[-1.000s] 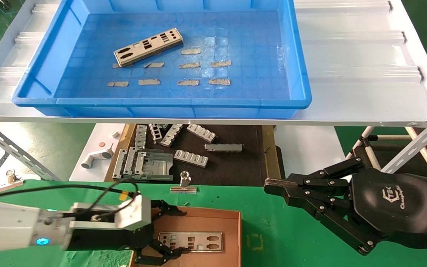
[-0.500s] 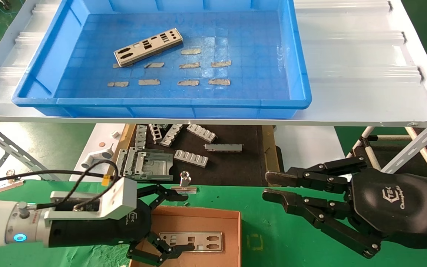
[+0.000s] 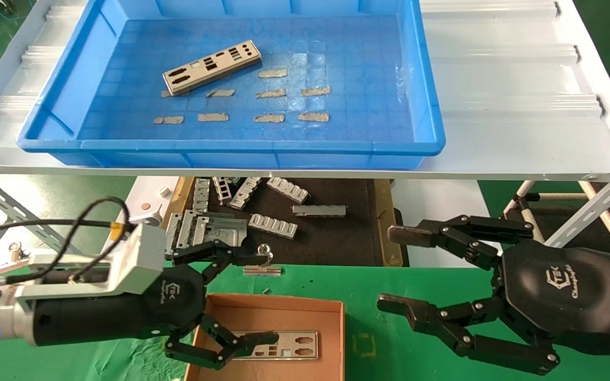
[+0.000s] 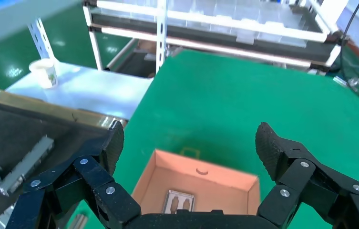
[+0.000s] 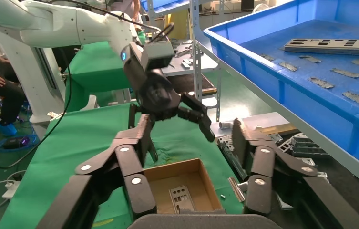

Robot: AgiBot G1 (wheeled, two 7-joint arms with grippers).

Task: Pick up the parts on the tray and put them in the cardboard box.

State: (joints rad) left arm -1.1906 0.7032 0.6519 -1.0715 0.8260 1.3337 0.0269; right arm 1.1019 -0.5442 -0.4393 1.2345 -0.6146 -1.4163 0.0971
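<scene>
One plate boxed, one left in tray
Head view: silver punched metal plate (image 3: 278,345) lies in brown cardboard box (image 3: 305,309), left gripper (image 3: 247,299) released above it; second plate (image 3: 211,66) waits in blue plastic tray (image 3: 231,145) — right gripper (image 3: 397,270) spread, empty. Wrist views: both claws open, only the left at the box.

tray (image 3: 432,106): you see glossy blue plastic
plate in tray (image 3: 211,66): shiny bare metal, smooth
cardboard box (image 3: 305,309): matt brown card
table cover (image 3: 389,296): green cloth, slightly creased
left gripper (image 3: 241,299): your black matt plastic fingers
</scene>
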